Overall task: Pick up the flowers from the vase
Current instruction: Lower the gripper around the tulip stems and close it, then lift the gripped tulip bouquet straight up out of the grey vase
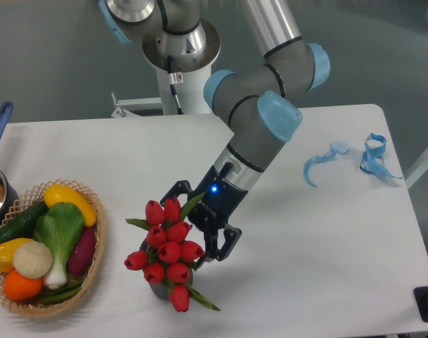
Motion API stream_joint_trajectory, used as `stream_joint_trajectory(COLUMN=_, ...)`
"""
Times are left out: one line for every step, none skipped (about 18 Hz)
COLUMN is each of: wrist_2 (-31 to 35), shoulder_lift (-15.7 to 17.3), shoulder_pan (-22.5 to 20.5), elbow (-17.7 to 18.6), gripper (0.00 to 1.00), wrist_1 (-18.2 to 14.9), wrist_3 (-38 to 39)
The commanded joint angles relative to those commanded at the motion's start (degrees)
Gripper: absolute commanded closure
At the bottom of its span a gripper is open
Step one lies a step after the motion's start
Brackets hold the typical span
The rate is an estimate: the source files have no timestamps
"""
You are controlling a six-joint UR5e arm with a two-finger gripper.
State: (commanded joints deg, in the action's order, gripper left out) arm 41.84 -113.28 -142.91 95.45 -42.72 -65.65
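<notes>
Flowers (167, 248) stand in the vase (158, 289) on the bench (305, 267), just left of my gripper (198, 227), whose fingers are spread open beside the upper blooms.

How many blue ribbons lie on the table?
2, both at the table's right end: one curled ribbon and, right of it, one looped ribbon near the edge. None looks hidden.
</notes>
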Motion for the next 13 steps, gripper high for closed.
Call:
stream_joint_trajectory(wrist_2=0.0, shoulder_lift=-0.5, shoulder_pan=0.3, elbow=-0.4, gripper=0.00, wrist_1=0.5, wrist_3=-0.1)
stream_joint_trajectory(wrist_2=0.0, shoulder_lift=-1.1, shoulder_pan=0.7, elbow=-0.9, gripper=0.00, wrist_1=0.9, wrist_3=-0.1)
stream_joint_trajectory(wrist_2=0.0, shoulder_lift=-1.4, shoulder_pan=1.0, elbow=-1.3, gripper=0.00, wrist_1=0.9, wrist_3=0.0)
stream_joint_trajectory(wrist_2=0.0, shoulder_lift=-1.7, shoulder_pan=1.1, elbow=-1.2, gripper=0.00, wrist_1=0.9, wrist_3=0.0)
stream_joint_trajectory(wrist_2=0.0, shoulder_lift=-1.8, shoulder_pan=1.2, elbow=-1.2, gripper=0.00, wrist_1=0.9, wrist_3=0.0)
stream_joint_trajectory(wrist_2=-0.1, shoulder_lift=-1.8, shoulder_pan=1.5, elbow=-1.2, gripper=0.00, wrist_1=1.0, wrist_3=0.1)
stream_joint_trajectory(wrist_2=-0.1, shoulder_lift=-1.7, shoulder_pan=1.6, elbow=-1.2, gripper=0.00, wrist_1=0.9, wrist_3=0.1)
stream_joint_trajectory(wrist_2=-0.1, shoulder_lift=-1.7, shoulder_pan=1.6, elbow=-1.2, gripper=0.04, wrist_1=1.0, wrist_3=0.1)
stream_joint_trajectory(wrist_2=-0.1, shoulder_lift=-1.7, shoulder_pan=1.5, elbow=-1.2, gripper=0.13, wrist_1=1.0, wrist_3=0.1)
stream_joint_trajectory(wrist_2=-0.1, shoulder_lift=-1.6, shoulder_pan=1.5, elbow=-1.2, gripper=0.22, wrist_1=1.0, wrist_3=0.2)
stream_joint_trajectory(wrist_2=-0.1, shoulder_lift=-1.5, shoulder_pan=1.5, elbow=-1.2, gripper=0.28, wrist_1=1.0, wrist_3=0.2)
stream_joint_trajectory(wrist_2=-0.1, shoulder_lift=-1.4, shoulder_pan=1.5, elbow=-1.1, gripper=0.33, wrist_1=1.0, wrist_3=0.2)
stream_joint_trajectory(wrist_2=-0.1, shoulder_lift=-1.2, shoulder_pan=1.5, elbow=-0.9, gripper=0.36, wrist_1=1.0, wrist_3=0.2)
